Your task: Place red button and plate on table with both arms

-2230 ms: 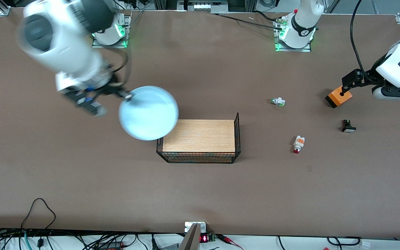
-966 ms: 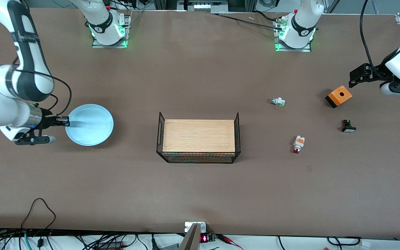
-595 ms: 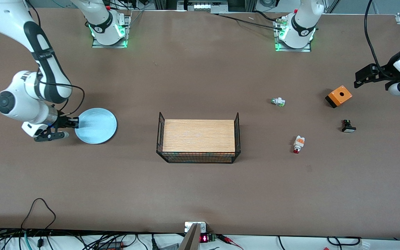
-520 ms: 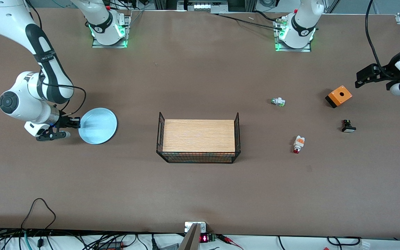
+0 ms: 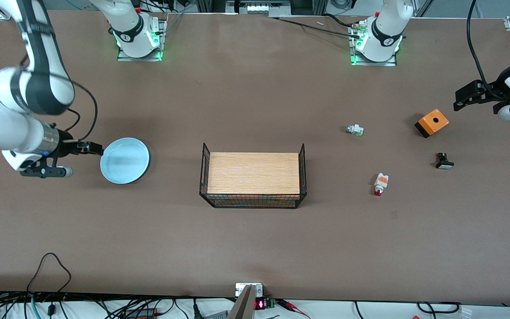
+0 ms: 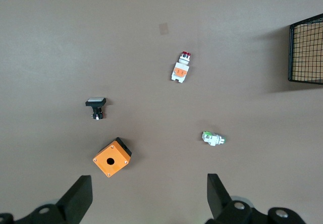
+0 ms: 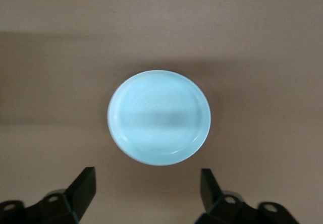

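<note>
The pale blue plate (image 5: 125, 160) lies flat on the brown table (image 5: 255, 248) toward the right arm's end; it also shows in the right wrist view (image 7: 159, 117). My right gripper (image 5: 94, 148) is open and empty, just off the plate's rim and apart from it (image 7: 146, 186). The red button (image 5: 380, 184) lies on the table toward the left arm's end, red cap toward the front camera; it also shows in the left wrist view (image 6: 180, 70). My left gripper (image 5: 461, 101) is open and empty, raised beside the orange box (image 6: 150, 196).
A black wire rack with a wood top (image 5: 253, 179) stands mid-table. An orange box with a hole (image 5: 432, 122), a white piece with a green end (image 5: 354, 130) and a small black switch (image 5: 444, 161) lie near the red button. Cables run along the front edge.
The right gripper carried the plate from over the rack down to the table, let it go and drew back off its rim. The left gripper moved away from the orange box.
</note>
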`<state>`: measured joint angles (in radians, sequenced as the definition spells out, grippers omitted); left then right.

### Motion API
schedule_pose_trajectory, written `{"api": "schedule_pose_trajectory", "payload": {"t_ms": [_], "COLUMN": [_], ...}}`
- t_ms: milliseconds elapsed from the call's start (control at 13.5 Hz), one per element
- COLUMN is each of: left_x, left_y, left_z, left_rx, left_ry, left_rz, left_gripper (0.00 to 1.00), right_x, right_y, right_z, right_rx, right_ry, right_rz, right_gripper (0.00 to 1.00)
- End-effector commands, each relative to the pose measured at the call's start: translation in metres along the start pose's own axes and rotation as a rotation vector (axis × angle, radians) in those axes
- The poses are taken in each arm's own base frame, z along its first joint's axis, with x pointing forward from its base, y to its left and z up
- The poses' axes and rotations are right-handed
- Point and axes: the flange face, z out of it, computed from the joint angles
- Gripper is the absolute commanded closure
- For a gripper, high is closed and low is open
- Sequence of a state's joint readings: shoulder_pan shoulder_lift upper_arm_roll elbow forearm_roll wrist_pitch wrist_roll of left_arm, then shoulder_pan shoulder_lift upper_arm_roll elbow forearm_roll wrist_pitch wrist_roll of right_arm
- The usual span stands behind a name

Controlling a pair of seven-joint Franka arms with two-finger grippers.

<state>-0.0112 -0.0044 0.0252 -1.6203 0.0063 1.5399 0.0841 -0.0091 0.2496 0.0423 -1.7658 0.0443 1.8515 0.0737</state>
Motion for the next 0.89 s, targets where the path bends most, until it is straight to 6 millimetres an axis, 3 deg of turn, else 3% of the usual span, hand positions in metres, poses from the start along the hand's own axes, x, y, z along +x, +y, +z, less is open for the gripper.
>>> {"api": "schedule_pose_trajectory", "payload": {"t_ms": [0, 223, 372, 595, 818], "left_x": [-0.003, -0.004, -0.004, -0.004, -0.003], "left_y": [-0.002, -0.002, -0.001, -0.001, -0.002], "left_z": [-0.008, -0.007, -0.007, -0.006, -0.007], "left_rx": [0.016, 0.015, 0.015, 0.015, 0.015], "left_ry": [-0.004, -0.016, -0.019, -0.021, -0.015], "left_rz": [0.019, 0.019, 0.019, 0.019, 0.019], "left_gripper": [0.00, 0.00, 0.00, 0.00, 0.00], "right_x": [0.000, -0.015, -0.026, -0.033, -0.055], "right_y": [-0.025, -0.035, -0.021, 0.026, 0.036], "right_z": [-0.049, -0.110, -0.139, -0.155, -0.149], "right_rx": [-0.018, -0.021, -0.052, -0.110, -0.101], "right_ry": [-0.020, -0.023, 0.027, 0.046, 0.070], "right_rz": [0.054, 0.064, 0.062, 0.000, 0.003], "right_gripper": [0.00, 0.00, 0.00, 0.00, 0.00]}}
